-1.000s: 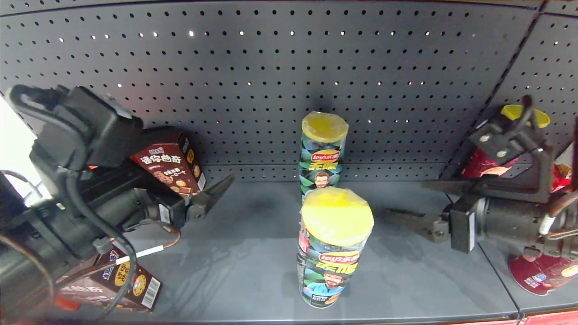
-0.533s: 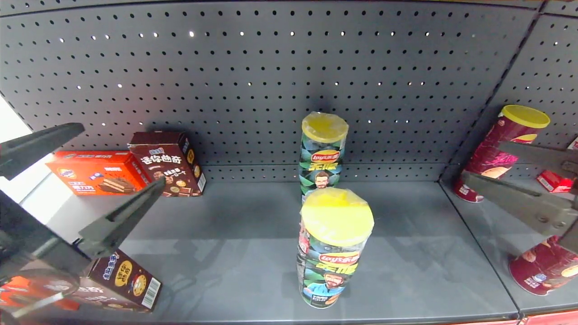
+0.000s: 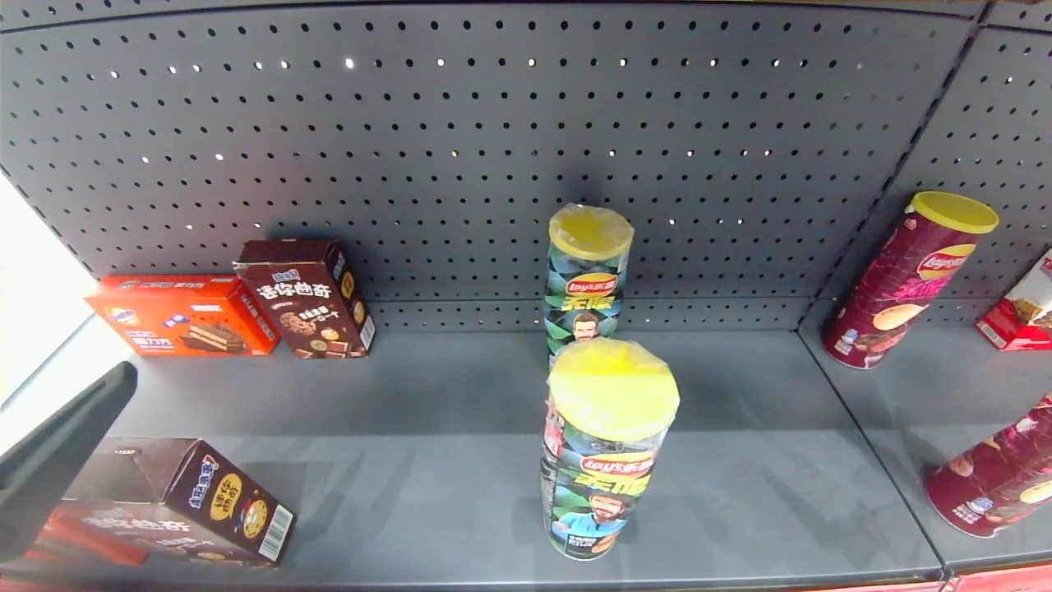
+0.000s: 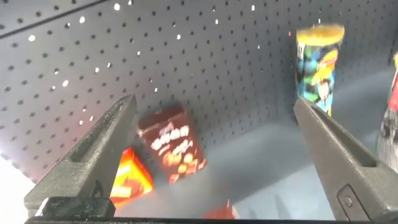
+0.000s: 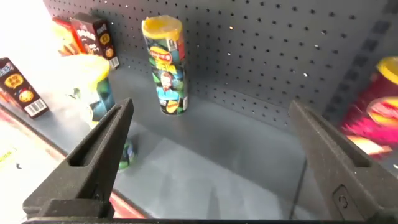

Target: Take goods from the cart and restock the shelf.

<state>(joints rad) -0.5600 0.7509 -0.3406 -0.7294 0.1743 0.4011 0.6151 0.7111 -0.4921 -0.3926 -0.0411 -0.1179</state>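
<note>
Head view: we take the front green can (image 3: pixel 608 448) as our landmark. It stands upright under its yellow lid, near the front edge of the grey shelf (image 3: pixel 411 460). Right behind it, close to the pegboard panel (image 3: pixel 452 148), stands the rear green can (image 3: pixel 588 279), also upright and apart from it.

Well to the left of the front green can, back against the panel, a brown cookie box (image 3: pixel 306 298) stands upright. An orange box (image 3: pixel 181 314) lies just beside it on the farther side. Also left of the front green can, at the shelf's front edge, a second brown box (image 3: pixel 177 501) stands upright.

To the right of the front green can, past the shelf divider, a maroon can (image 3: pixel 908 279) stands at the back. A second maroon can (image 3: pixel 994 485) sits nearer the front, and a red box (image 3: pixel 1019 312) lies farther right.

In the left wrist view we see the left gripper (image 4: pixel 212 102) with its fingers spread wide and nothing between them. One finger (image 3: pixel 66 444) of it shows in the head view, far left of the front green can. In the right wrist view the right gripper (image 5: pixel 211 104) is likewise spread wide and holds nothing.
</note>
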